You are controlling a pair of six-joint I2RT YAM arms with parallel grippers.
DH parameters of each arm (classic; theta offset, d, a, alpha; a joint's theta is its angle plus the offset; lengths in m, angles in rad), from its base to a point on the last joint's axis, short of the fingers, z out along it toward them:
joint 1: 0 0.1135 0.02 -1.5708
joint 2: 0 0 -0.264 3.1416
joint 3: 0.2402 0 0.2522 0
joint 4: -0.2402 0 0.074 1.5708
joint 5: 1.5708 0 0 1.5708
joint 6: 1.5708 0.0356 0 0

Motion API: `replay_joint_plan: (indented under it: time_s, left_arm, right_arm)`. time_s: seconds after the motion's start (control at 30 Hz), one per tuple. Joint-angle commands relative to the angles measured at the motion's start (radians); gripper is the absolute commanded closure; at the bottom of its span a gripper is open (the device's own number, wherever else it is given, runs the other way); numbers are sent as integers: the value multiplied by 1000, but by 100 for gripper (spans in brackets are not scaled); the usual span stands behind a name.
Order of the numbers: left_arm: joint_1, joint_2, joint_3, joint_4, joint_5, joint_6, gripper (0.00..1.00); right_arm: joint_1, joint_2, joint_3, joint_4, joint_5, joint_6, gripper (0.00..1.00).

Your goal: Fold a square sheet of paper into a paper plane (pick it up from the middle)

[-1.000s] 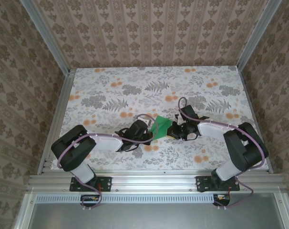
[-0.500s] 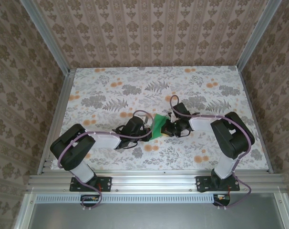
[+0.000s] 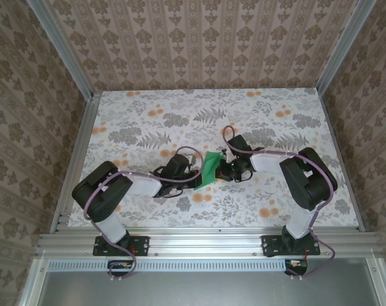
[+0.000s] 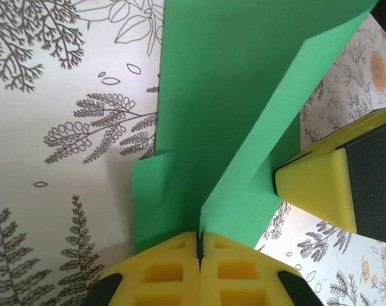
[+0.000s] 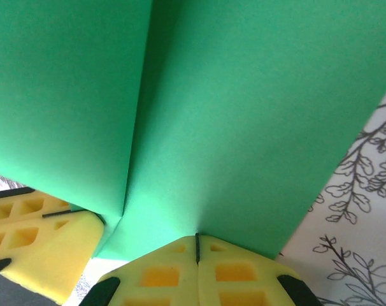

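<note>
The square sheet of paper [image 3: 212,167] is bright green and folded into a small creased shape, held between the two arms at the table's middle. In the left wrist view the paper [image 4: 212,83] shows a flat layer and an upright flap. My left gripper [image 4: 198,237] is shut on that flap's near edge. In the right wrist view the paper [image 5: 244,115] spreads wide with one long crease, and my right gripper [image 5: 197,241] is shut on its edge. Each wrist view catches the other arm's yellow finger [image 4: 320,188] [image 5: 34,236] beside the paper. I cannot tell whether the shape is a pointed paper plane.
The floral tabletop [image 3: 180,121] stretches open behind and to both sides of the arms. Aluminium rails [image 3: 78,159] and patterned walls close it in on the left, right and back. Both arm bases stand at the near edge.
The right gripper and the green paper have shifted slightly left and away from the bases. The right arm has drawn in closer to the left one. Both grips hold.
</note>
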Motion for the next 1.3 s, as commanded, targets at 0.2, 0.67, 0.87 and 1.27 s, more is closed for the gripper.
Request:
replay_joint_plan:
  time_s: [0.2,0.67,0.87,1.27]
  left_arm:
    - [49,-14,42,-80,99,52,100]
    - [96,53,78,-74,170,38,100]
    - [109,43,68,-69,157,44,100]
    - [116,108,114,-140,192,96,100]
  right_arm:
    - [1,53,55,-161,72,-118,93]
    - [-9,80,125,-238,65,-218,93]
    - [-10,82,127,-239,62,-217,93]
    - [-10,75,125,-234,54,-211,92]
